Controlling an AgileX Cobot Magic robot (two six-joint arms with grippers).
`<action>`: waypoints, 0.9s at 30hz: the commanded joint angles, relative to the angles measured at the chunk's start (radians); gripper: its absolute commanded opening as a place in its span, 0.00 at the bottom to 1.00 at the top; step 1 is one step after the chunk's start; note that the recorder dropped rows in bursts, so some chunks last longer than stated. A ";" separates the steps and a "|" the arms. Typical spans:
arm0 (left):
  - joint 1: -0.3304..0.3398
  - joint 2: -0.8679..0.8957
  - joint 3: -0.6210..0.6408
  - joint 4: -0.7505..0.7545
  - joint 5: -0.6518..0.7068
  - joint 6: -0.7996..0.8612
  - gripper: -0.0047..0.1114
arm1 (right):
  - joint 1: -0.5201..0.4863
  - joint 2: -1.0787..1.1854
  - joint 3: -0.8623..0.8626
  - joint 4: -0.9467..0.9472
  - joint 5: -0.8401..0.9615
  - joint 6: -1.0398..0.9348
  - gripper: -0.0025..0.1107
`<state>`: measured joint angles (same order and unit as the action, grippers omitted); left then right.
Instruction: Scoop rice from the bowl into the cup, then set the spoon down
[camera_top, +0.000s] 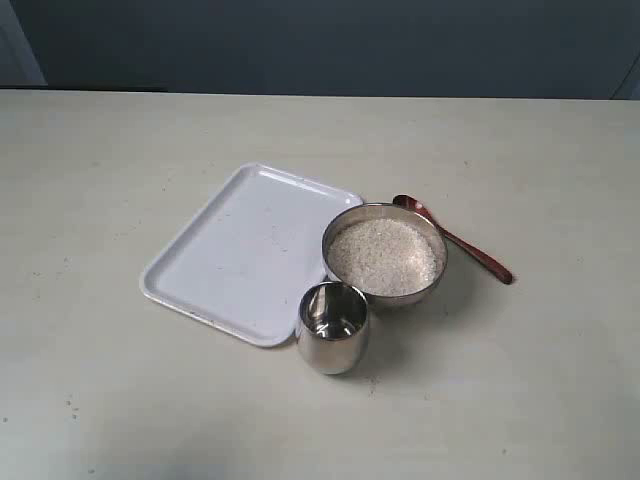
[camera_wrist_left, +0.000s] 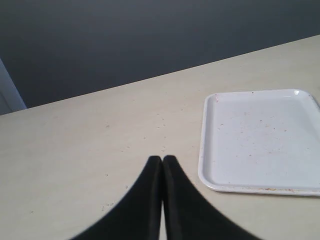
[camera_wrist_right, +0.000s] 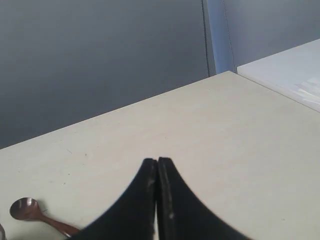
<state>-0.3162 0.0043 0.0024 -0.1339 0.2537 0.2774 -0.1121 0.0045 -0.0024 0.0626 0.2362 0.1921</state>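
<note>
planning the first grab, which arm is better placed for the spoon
Probably right: the spoon lies right of the bowl, in the right wrist view; the left gripper faces the tray.

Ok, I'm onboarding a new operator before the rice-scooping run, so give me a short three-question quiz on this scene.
1. True or false: the spoon lies inside the bowl.
2. The heap of rice sits in: A the cup, B the bowl, C the white tray.
3. Fill in: the left pincer and the right pincer are both ____.
Key: 1 false, it lies on the table beside the bowl; 2 B; 3 shut, holding nothing.
</note>
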 joint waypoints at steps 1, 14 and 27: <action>-0.005 -0.004 -0.002 -0.007 -0.015 -0.005 0.04 | -0.002 -0.004 0.002 0.003 -0.006 -0.003 0.02; -0.005 -0.004 -0.002 -0.007 -0.015 -0.005 0.04 | -0.002 -0.004 0.002 0.045 -0.096 0.004 0.02; -0.005 -0.004 -0.002 -0.007 -0.015 -0.005 0.04 | -0.002 -0.004 -0.093 0.573 -0.441 0.115 0.02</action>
<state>-0.3162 0.0043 0.0024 -0.1339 0.2537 0.2774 -0.1121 0.0029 -0.0370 0.6739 -0.1928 0.3042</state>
